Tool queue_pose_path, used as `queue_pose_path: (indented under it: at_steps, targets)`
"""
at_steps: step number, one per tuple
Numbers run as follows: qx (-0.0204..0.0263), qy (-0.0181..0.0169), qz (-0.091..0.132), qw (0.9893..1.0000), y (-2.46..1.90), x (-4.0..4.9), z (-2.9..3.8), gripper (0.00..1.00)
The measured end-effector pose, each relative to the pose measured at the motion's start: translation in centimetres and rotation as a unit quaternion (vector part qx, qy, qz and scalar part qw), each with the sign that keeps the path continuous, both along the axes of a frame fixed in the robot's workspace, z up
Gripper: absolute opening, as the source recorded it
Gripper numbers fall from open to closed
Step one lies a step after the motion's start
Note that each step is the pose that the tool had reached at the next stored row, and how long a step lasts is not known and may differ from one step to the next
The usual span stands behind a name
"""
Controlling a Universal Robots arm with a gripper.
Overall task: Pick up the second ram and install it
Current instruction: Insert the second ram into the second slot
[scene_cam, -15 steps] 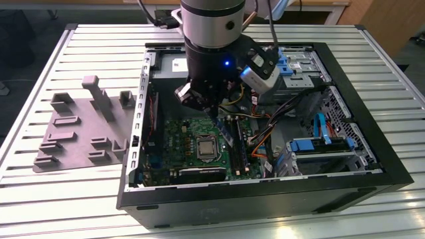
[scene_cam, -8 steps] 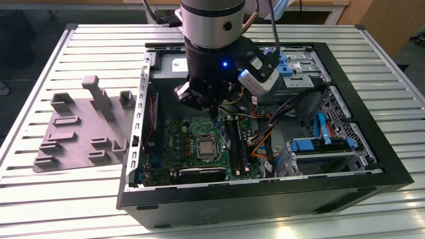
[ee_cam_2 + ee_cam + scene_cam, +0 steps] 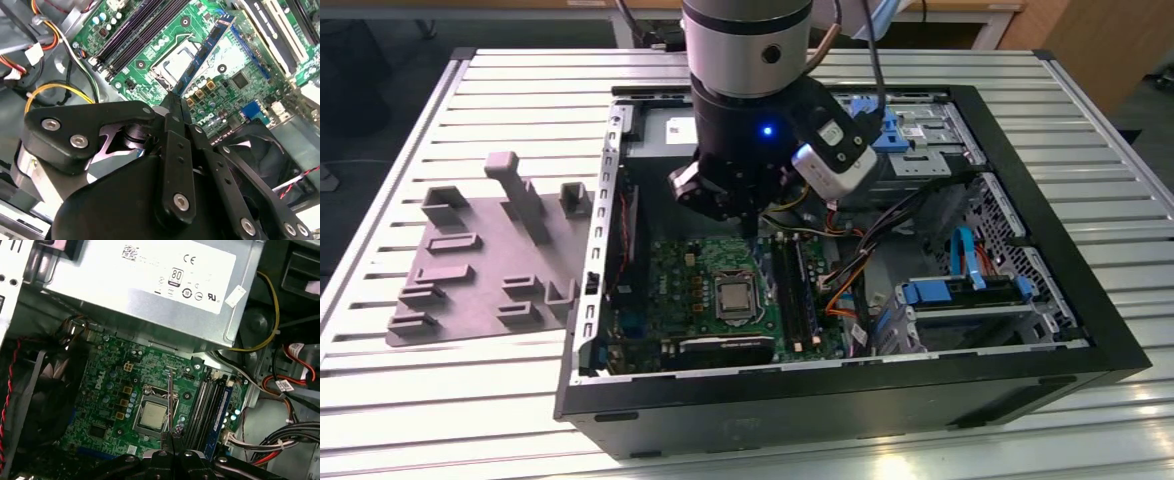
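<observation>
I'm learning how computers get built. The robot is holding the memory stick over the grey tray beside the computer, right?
No. The gripper holds the second ram over the green motherboard inside the computer case; the second wrist view shows it.

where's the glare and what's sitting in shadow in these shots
Exterior view: glare on the table slats nearest the camera. First wrist view: power supply bright, fan corner dark. Second wrist view: gripper a dark mass holding the second ram over the well-lit motherboard.
</observation>
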State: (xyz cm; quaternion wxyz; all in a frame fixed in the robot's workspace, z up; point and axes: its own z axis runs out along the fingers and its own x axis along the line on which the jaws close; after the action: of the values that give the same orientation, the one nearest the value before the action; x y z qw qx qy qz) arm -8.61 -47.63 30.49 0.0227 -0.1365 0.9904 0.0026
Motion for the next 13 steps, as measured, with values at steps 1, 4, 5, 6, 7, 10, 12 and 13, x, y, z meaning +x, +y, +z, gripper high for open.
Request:
queue_pose_path:
  at_steps: [1,4,5,6,7,10,12,13]
  targets:
    - [0.0,0.0,-0.006,1.0,0.0,0.0,-0.01,0.12]
    - [0.0,0.0,-0.024,0.9997,0.0,0.0,-0.03,0.12]
    - [0.0,0.0,-0.03,0.9995,0.0,0.0,-0.04,0.12]
    - [0.0,0.0,-0.036,0.9993,0.0,0.0,-0.05,0.12]
    - [0.0,0.0,-0.043,0.9991,0.0,0.0,-0.06,0.12]
    - [0.0,0.0,-0.061,0.9981,0.0,0.0,-0.09,0.12]
    - [0.0,0.0,-0.074,0.9973,0.0,0.0,-0.11,0.12]
    - [0.0,0.0,-0.08,0.9968,0.0,0.0,-0.12,0.12]
